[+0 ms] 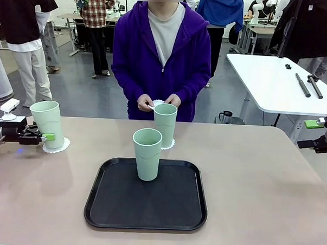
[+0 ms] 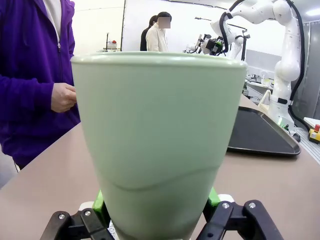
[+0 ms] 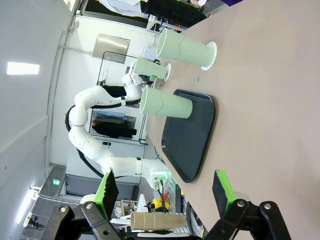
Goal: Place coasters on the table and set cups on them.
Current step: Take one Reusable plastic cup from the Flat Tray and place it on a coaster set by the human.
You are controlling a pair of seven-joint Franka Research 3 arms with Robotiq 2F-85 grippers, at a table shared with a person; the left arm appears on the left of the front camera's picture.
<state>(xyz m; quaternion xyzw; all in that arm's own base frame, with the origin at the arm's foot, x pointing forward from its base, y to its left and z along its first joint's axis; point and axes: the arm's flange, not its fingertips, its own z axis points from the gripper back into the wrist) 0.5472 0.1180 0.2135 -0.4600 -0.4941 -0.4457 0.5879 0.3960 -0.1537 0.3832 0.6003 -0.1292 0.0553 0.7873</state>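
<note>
Cup (image 1: 46, 120) on coaster (image 1: 62, 146), snug in left tool (image 1: 50, 137)

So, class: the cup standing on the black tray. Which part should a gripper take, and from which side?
Probably take the cup on the black tray round its middle wall, jaws level, from the robot's right. It stands upright, handleless and tapering downward. The right gripper is open and free, while the left gripper holds another cup.
</note>
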